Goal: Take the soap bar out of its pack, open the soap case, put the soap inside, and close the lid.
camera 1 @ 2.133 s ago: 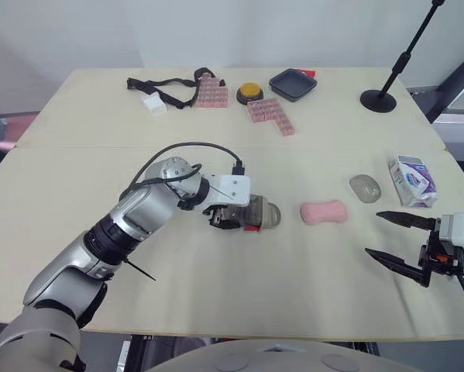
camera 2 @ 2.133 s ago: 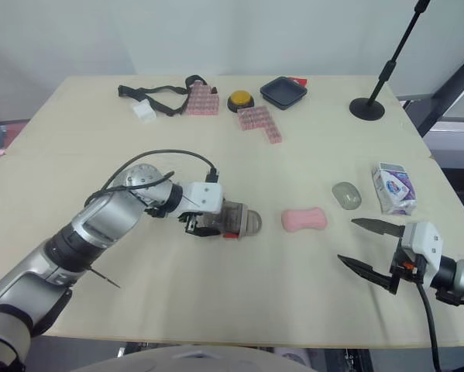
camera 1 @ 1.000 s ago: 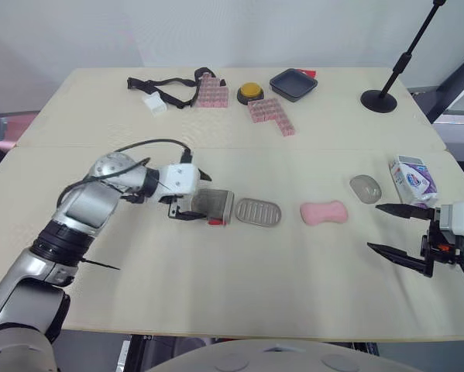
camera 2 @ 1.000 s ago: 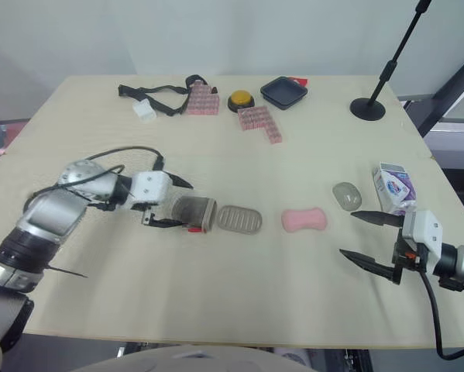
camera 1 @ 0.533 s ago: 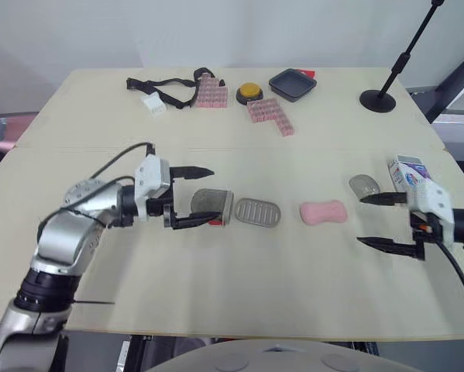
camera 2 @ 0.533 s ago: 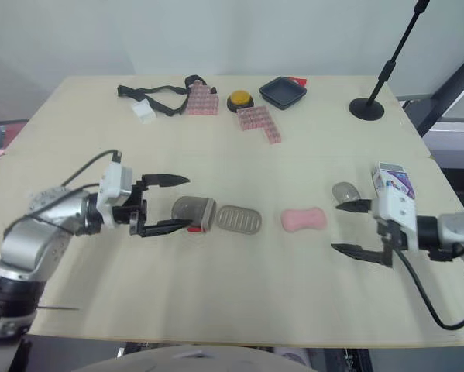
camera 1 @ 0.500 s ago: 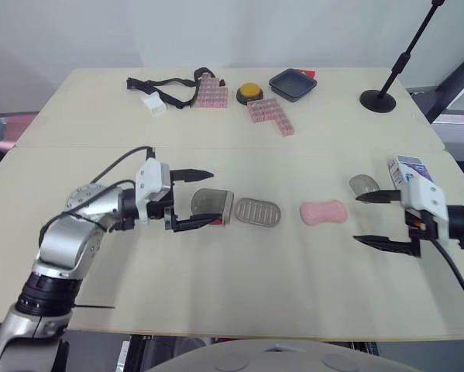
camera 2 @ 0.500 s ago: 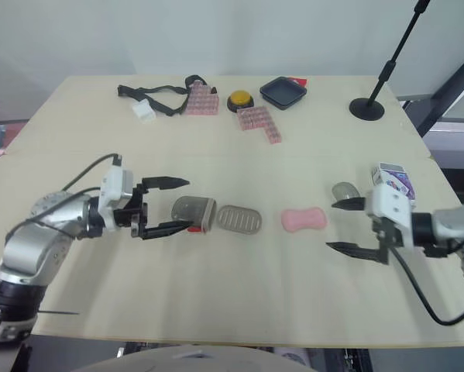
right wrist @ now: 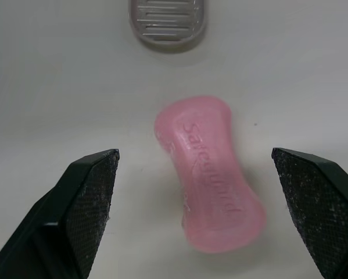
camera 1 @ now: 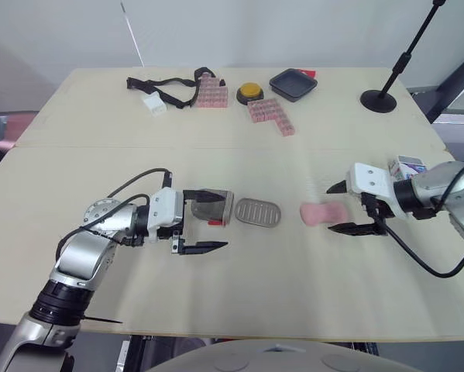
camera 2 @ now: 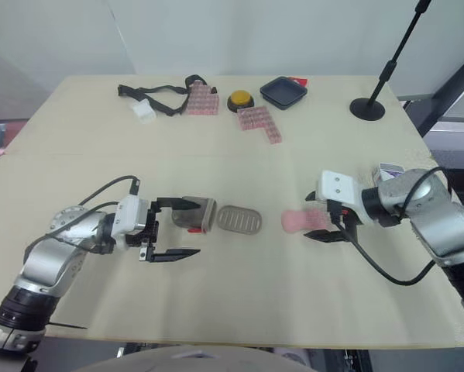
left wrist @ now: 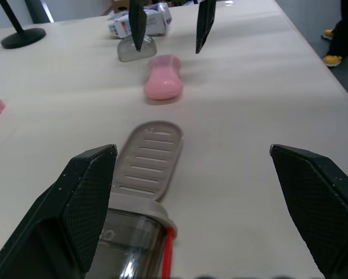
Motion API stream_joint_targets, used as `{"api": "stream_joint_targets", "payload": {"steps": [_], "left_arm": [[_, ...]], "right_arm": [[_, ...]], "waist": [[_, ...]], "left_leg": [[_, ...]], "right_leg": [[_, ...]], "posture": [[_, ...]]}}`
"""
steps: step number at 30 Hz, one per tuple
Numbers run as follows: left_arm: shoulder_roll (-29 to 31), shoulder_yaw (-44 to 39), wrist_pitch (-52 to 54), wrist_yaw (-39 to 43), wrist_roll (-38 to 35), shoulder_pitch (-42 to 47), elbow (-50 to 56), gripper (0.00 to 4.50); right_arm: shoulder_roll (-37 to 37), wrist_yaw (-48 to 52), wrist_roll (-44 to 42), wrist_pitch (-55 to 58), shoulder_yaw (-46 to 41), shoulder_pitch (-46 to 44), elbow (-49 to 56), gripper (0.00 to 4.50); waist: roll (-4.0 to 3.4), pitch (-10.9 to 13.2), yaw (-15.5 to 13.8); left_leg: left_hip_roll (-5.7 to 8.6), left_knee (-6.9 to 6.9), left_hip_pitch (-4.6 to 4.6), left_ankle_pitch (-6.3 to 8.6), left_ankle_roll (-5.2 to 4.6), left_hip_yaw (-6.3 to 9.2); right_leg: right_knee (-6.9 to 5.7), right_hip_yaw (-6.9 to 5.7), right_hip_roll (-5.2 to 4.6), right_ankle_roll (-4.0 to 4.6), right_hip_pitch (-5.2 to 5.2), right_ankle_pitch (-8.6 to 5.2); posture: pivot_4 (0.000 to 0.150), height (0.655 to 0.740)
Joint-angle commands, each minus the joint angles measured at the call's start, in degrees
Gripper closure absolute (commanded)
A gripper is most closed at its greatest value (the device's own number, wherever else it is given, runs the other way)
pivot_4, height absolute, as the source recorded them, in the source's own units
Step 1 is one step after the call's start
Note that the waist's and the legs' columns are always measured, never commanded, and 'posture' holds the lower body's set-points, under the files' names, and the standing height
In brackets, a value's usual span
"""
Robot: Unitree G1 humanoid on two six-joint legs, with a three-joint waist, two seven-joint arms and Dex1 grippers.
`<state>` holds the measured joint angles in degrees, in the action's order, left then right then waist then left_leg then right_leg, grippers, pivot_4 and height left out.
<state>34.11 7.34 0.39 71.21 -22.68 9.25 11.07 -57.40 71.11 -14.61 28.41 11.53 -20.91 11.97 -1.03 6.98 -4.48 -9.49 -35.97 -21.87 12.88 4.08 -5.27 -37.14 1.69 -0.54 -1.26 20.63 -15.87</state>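
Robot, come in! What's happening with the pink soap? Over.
Right fingers open, straddling pink soap bar on table, not touching. Left fingers open beside clear grey plastic soap case, already open. Nothing between soap and case.

The left tool (camera 1: 218,219) sits low over the desk (camera 1: 293,310), its 2 black fingers (left wrist: 89,200) spread wide and pointing across toward the right tool (camera 1: 329,209). Directly behind the left tool is the white left wrist block (camera 1: 160,217). Behind that, the silver left arm (camera 1: 80,263) bends at the elbow and runs back toward the robot. The right tool faces the opposite way, tips aimed at the left tool, and its own 2 fingers are likewise held wide apart, close to the desk. The white right wrist block (camera 1: 369,178) sits just behind it, and the grey right arm (camera 1: 448,190) curves away behind that.
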Motion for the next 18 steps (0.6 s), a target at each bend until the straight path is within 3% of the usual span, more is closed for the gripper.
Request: {"api": "stream_joint_targets", "payload": {"steps": [1, 18], "left_arm": [[-0.2, -0.5, -0.2, -0.3, -1.0, -0.9, 0.5, 0.02], [2.1, -6.5, -5.2, 0.2, -0.9, -1.5, -6.9, 0.02]], "right_arm": [[0.5, 0.9, 1.7, -0.1, 1.5, -1.8, -1.8, 0.00], [6.1, 2.2, 7.8, -6.2, 6.5, -6.2, -10.4, 0.00]], "waist": [[0.00, 0.0, 0.0], [0.00, 0.0, -0.1]], "left_leg": [[0.00, 0.00, 0.00, 0.00, 0.00, -0.01], [-0.03, -0.02, 0.01, -0.02, 0.04, -0.05]], "right_leg": [[-0.02, 0.01, 0.00, 0.00, 0.00, 0.00], [-0.19, 0.06, 0.03, 0.01, 0.04, 0.00]], "posture": [[0.150, 0.7400], [0.150, 0.7400]]}}
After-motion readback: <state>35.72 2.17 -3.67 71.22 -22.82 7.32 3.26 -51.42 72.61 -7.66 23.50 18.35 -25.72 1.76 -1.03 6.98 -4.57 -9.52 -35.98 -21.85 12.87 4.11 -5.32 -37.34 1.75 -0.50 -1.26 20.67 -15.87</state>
